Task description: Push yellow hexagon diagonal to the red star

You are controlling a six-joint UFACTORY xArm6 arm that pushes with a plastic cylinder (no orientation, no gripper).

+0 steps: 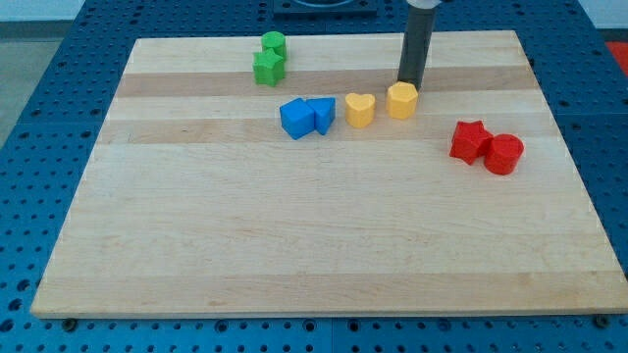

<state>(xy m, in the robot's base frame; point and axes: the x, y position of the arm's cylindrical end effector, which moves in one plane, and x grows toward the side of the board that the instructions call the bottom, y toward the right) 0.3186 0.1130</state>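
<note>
The yellow hexagon [401,100] sits right of the board's top middle. My tip [409,82] is just behind it, at its top edge, touching or nearly touching it. The red star [470,141] lies lower to the view's right, a short gap away from the hexagon. A red cylinder [504,154] touches the star's right side.
A yellow heart [360,110] sits just left of the hexagon. A blue block [296,119] and a blue triangular block [321,114] touch left of that. A green cylinder [274,45] and green star [269,68] stand near the wooden board's [314,245] top edge.
</note>
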